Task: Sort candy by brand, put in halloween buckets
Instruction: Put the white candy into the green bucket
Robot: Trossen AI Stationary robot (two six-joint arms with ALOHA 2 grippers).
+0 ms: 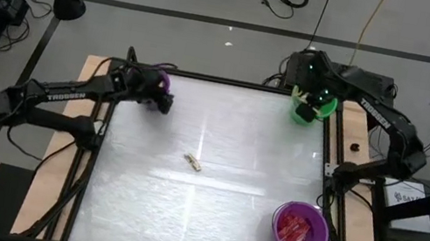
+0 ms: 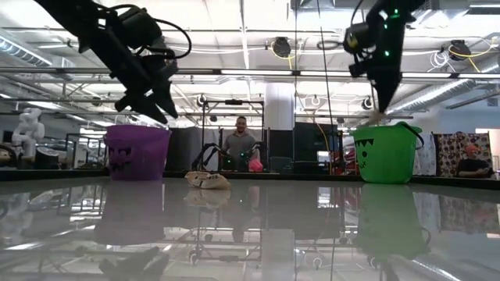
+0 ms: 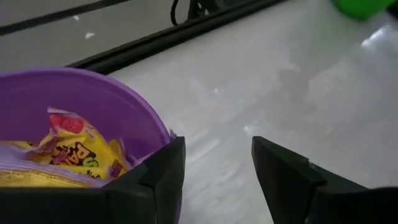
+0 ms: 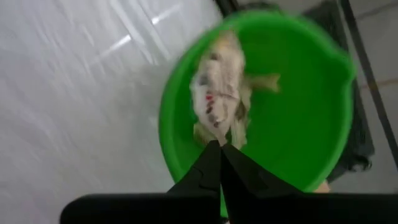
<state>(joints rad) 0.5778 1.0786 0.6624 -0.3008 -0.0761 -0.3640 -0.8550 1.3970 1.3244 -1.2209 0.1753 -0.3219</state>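
R gripper (image 4: 219, 149) hangs over the green bucket (image 1: 303, 111) at the table's far R corner; fingers pinched together on a tan wrapped candy (image 4: 216, 93) that dangles above the bucket's inside. Low view shows same gripper (image 2: 380, 105) pointing straight down just above the green rim (image 2: 387, 129). More tan pieces lie on the bucket floor, blurred, count unclear.

L gripper (image 3: 217, 165) sits at the far L corner by a purple bucket (image 1: 163, 85), jaws apart w/ nothing between them, one finger (image 3: 163, 177) just above the bucket's rim. Inside that bucket: yellow packets (image 3: 74, 158) w/ red print. In low view the L gripper (image 2: 156, 105) is tilted, just above the purple bucket (image 2: 137, 152).

2nd purple bucket (image 1: 299, 231) stands near the R front corner, well apart from both arms, holding red packets (image 1: 295, 229).

One tan candy (image 1: 193, 162) lies loose on the table (image 1: 207, 217) near its middle, apart from all buckets; low view shows it (image 2: 207, 179) flat on the glossy top between the purple and green buckets.

Behind the table a person (image 2: 240, 144) stands in the room; another sits at far R (image 2: 471, 161)
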